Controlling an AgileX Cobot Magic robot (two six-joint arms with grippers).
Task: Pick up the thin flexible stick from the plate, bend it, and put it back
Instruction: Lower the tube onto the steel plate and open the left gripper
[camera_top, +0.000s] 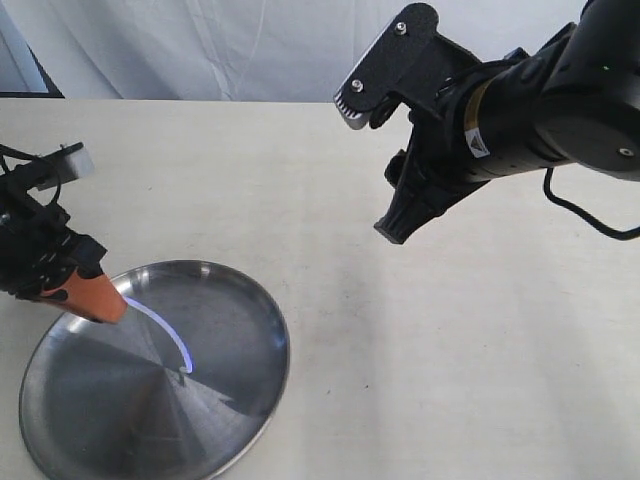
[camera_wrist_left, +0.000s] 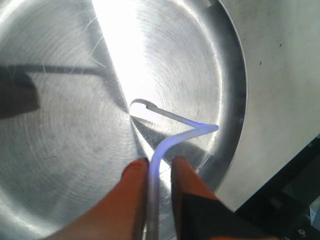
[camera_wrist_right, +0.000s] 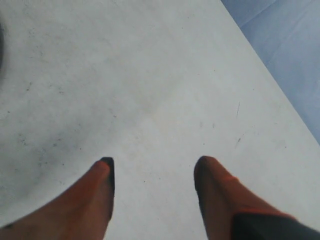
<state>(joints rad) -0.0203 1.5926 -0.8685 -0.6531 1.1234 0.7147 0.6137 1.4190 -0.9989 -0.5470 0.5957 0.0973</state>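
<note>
One bent, glowing stick (camera_wrist_left: 200, 129) loose between L fingers (camera_wrist_left: 125, 200) over plate (camera_wrist_left: 60, 150); R fingers (camera_wrist_right: 95, 195) spread above table (camera_wrist_right: 150, 75).

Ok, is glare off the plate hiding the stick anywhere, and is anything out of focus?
Left wrist view: a white glare band crosses the plate, but the stick reads clearly, glowing blue beyond the left gripper; exterior view: sharp, no glare over the stick; right wrist view: the right gripper looks slightly blurred near the lens.
</note>
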